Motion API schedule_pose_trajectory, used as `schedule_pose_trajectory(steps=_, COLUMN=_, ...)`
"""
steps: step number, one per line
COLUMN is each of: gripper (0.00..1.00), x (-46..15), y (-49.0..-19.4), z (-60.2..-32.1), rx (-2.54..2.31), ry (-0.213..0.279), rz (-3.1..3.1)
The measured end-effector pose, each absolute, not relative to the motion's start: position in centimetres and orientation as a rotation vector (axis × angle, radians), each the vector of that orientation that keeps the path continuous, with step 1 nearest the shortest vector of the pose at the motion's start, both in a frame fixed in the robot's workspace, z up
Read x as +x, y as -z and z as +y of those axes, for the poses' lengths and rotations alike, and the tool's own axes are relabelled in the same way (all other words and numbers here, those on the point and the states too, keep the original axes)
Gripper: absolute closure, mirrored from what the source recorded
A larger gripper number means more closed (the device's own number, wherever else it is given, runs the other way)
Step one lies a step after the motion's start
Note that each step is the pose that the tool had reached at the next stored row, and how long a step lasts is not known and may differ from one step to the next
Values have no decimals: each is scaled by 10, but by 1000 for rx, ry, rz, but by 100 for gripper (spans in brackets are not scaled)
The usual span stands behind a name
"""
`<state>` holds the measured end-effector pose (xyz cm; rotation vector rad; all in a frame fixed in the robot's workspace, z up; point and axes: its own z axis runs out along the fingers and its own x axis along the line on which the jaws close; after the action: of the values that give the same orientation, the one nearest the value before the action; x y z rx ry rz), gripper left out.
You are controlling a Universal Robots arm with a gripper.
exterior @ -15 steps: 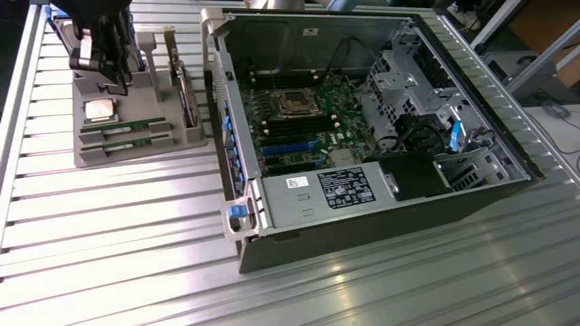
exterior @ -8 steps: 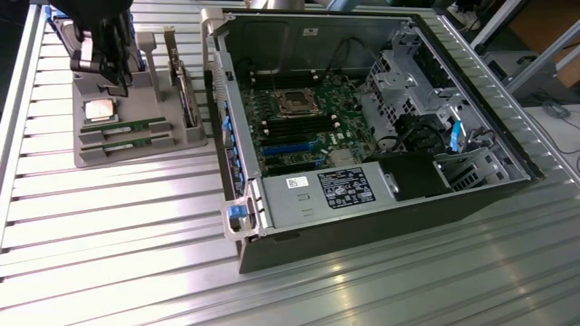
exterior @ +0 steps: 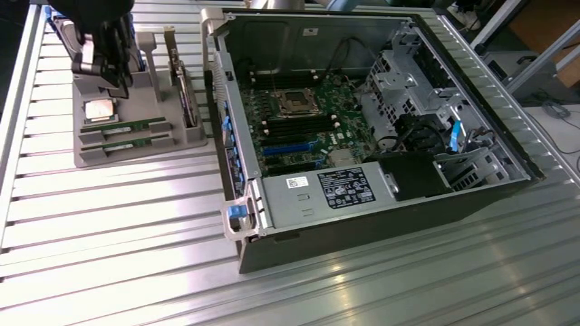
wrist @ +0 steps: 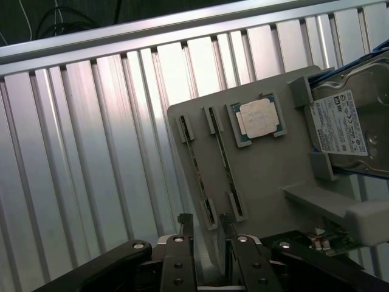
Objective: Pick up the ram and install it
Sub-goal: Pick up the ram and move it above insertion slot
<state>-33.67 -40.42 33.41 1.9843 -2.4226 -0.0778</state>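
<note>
**Open hand over the parts tray**

The black hand [exterior: 111, 78] [wrist: 206, 228] hangs, fingers apart and empty, over the grey moulded tray [exterior: 91, 157] [wrist: 273, 176] on the ribbed metal surface [exterior: 136, 224] [wrist: 91, 152]. In the exterior view a long, thin green ram stick [exterior: 124, 125] [wrist: 225, 167] lies slotted at 6 o'clock of the square silvery processor chip [exterior: 100, 109] [wrist: 258, 118], a second ram stick [exterior: 127, 142] [wrist: 196, 173] beside it, again at 6 o'clock.

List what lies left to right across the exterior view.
Grey plastic holder with two thin green ram sticks → blue latch on the open black computer case → green motherboard → grey metal drive cage.
</note>
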Motion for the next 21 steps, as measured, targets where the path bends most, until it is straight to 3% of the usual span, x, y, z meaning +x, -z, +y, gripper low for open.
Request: schedule_pose_trajectory(steps=21, gripper=70, x=-337, y=-325, z=-405, rx=1984, ry=78, rz=-2423)
